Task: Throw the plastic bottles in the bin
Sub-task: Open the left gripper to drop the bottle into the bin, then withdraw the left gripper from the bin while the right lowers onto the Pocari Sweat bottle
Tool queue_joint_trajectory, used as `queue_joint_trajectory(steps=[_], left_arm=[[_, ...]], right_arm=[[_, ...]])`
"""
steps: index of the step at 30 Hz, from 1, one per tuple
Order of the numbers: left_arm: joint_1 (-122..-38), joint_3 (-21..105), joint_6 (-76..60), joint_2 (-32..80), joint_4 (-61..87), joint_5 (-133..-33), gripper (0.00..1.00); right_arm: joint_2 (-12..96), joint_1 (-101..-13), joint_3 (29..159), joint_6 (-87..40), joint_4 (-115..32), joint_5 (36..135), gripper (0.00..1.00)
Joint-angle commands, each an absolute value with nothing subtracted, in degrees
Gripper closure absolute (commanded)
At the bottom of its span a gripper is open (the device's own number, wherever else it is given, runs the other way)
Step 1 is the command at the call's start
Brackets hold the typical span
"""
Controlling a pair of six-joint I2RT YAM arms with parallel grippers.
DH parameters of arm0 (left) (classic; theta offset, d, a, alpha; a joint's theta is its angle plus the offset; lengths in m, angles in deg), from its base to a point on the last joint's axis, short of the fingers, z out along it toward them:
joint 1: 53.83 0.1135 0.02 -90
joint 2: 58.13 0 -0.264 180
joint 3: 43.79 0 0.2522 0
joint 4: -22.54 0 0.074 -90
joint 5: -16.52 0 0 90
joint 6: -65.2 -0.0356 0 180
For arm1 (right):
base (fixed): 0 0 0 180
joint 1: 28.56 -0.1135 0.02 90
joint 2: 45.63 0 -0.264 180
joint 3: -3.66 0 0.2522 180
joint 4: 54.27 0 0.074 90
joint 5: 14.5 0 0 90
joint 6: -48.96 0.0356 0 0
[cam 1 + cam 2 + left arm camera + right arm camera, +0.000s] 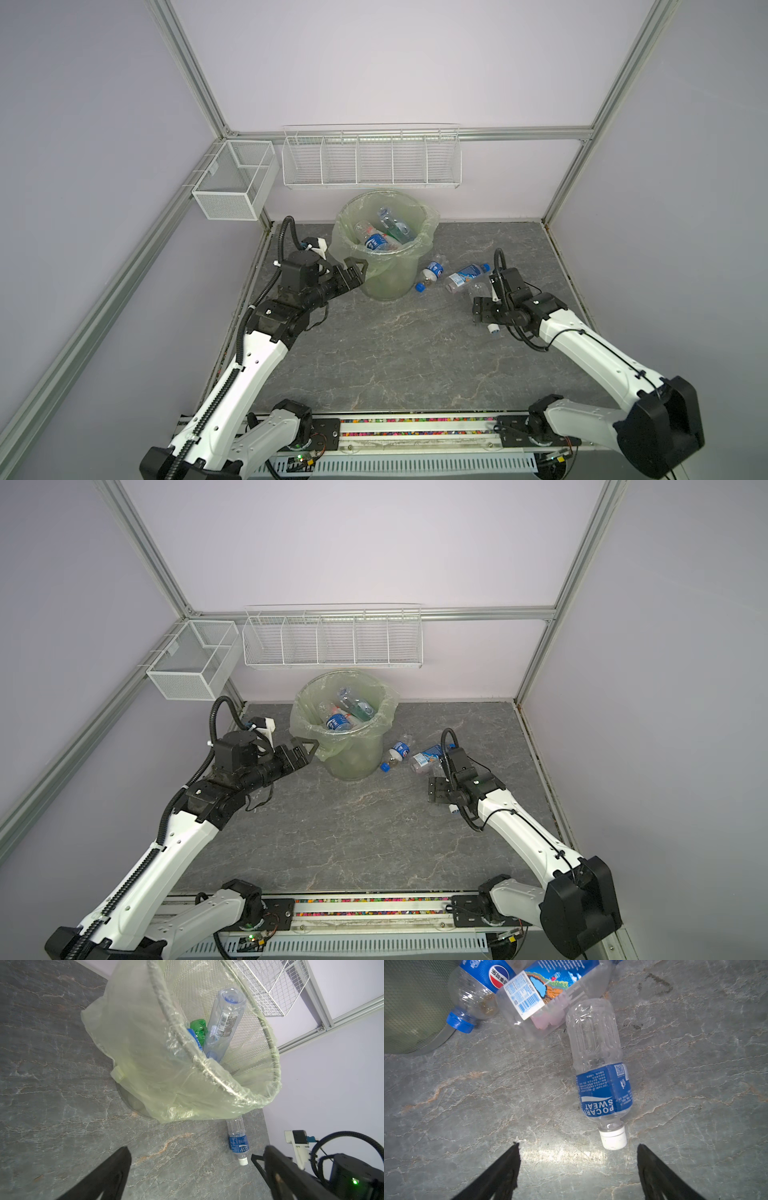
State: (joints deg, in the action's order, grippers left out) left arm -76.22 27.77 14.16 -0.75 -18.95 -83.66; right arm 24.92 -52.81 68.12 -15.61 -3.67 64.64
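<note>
- The round translucent pale-green bin [386, 286], lined with a thin green bag, stands at the back of the grey marbled bench [395, 353]. Several plastic bottles already lie inside it, among them a clear one [226, 1016] leaning base-up against the wall.
- Three bottles are left on the bench just right of the bin, all lying on their sides: a clear blue-capped Pepsi bottle [477, 987], a clear bottle with a colourful picture label [548, 991], and a clear white-capped bottle with a blue Pocari Sweat label [602, 1076].
- The Pocari bottle's long axis runs front to back: cap toward the robot, base against or just beside the picture-label bottle.
- The right jaws hang wide open and empty above it, near its cap. They are set across that axis, probably so they can close on its narrow width.
- The left jaws are fully open and empty beside the bin's bagged rim, apparently waiting clear of the other arm.
</note>
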Motion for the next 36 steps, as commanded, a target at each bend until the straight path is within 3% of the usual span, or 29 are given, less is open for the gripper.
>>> queue_joint_trajectory(steps=[1, 11, 36], left_arm=[[-75.9, 25.2, 15.0, -1.9, -17.8, -85.9, 0.00], [-75.8, 17.1, 16.2, -6.2, -16.7, -85.4, 0.00], [-75.8, 12.7, 15.5, -7.2, -18.1, -81.6, 0.00]], right_arm=[[26.8, -51.8, 68.2, -16.8, -5.0, 66.1, 0.11], [32.0, -49.3, 70.0, -18.6, -7.6, 66.1, 0.11], [46.1, -47.1, 73.6, -23.5, -13.7, 65.8, 0.11]])
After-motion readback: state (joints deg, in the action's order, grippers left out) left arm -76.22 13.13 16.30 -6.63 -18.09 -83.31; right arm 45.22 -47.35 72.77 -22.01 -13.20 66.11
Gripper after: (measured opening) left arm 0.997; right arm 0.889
